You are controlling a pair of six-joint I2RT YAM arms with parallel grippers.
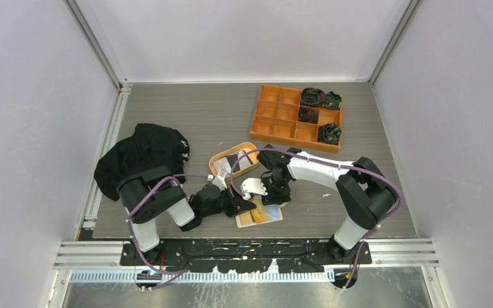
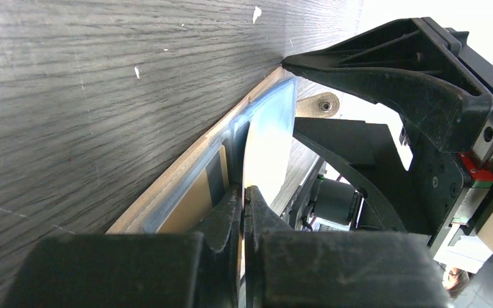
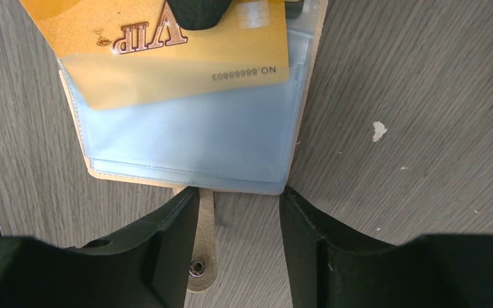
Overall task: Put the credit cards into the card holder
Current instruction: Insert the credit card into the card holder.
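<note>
The card holder (image 3: 192, 147) lies open on the table, its clear bluish sleeves facing up and its snap tab (image 3: 200, 269) pointing toward my right wrist. A gold credit card (image 3: 167, 64) sits partly inside the top sleeve. My left gripper (image 2: 245, 192) is shut on that card's outer end, and its fingertip (image 3: 199, 13) shows at the top of the right wrist view. My right gripper (image 3: 239, 199) is open, its tips against the holder's near edge on either side of the tab. From above, both grippers (image 1: 247, 206) (image 1: 270, 196) meet over the holder (image 1: 263, 218).
An oval orange-tan tray (image 1: 221, 163) behind the holder contains a light card (image 1: 243, 162) and something dark. At the back right stands an orange compartment box (image 1: 282, 122) with dark bundles in it. A black cloth (image 1: 141, 154) is heaped at the left.
</note>
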